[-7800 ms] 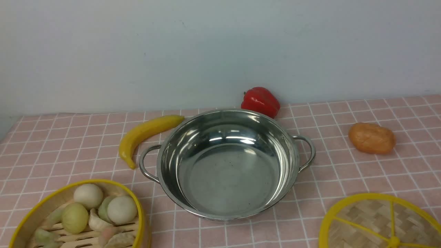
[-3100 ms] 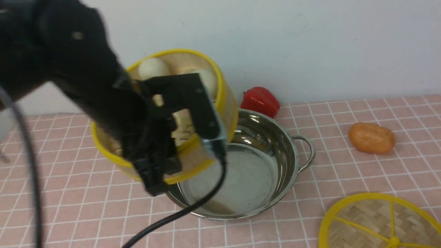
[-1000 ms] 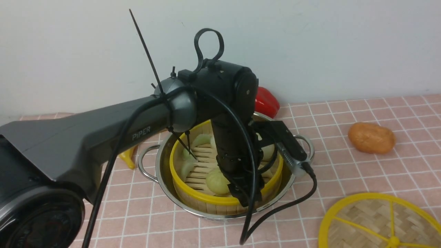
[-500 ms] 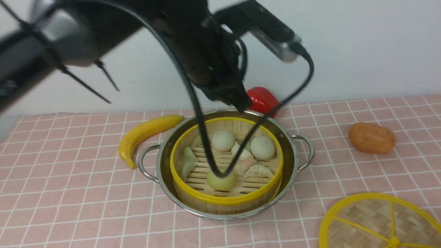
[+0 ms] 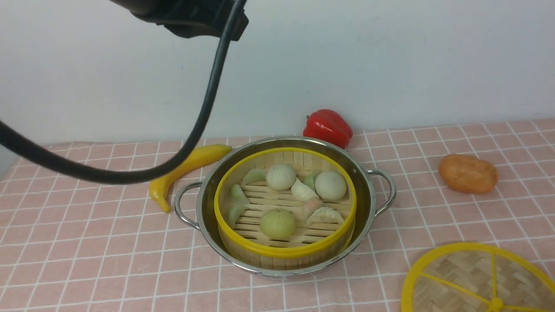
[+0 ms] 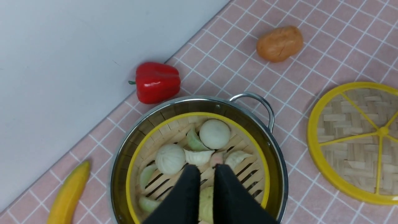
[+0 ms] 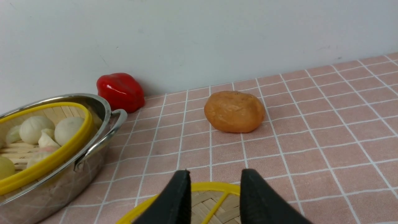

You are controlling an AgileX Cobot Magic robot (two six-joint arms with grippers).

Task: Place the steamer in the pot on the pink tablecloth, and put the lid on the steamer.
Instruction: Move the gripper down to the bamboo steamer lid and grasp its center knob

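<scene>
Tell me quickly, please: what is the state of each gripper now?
Left gripper: almost closed, holding nothing, above the steamer.
Right gripper: open, holding nothing, short of the lid.

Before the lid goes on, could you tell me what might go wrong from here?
The lid lies flat on the pink tablecloth, so the right hand, open short of its rim, may slip off or pinch cloth. The left arm's cable droops towards the left side of the pot; it could catch a handle as that arm moves. Set off-centre, the lid might rest tilted on the rim of the steamer.
</scene>
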